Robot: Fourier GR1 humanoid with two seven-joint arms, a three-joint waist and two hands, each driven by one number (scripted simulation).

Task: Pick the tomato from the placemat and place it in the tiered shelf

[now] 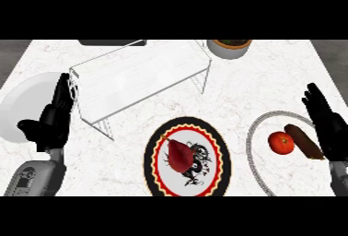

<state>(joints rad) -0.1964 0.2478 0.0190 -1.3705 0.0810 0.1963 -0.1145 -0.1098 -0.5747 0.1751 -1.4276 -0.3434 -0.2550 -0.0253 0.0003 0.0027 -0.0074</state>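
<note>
Resting at three o'clock on the placemat [255, 138], the tomato [281, 143] is flanked by the right hand [327, 122], fingers spread; the left hand [54, 115] is likewise spread at nine o'clock.

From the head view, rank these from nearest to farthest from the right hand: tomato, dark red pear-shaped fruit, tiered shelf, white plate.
Measured from the right hand:
1. Tomato, just left of it, on the placemat with the grey border.
2. Dark red pear-shaped fruit, centre, on the round red-and-black mat.
3. Tiered shelf, upper centre-left.
4. White plate, far left edge, behind the left hand.
</note>
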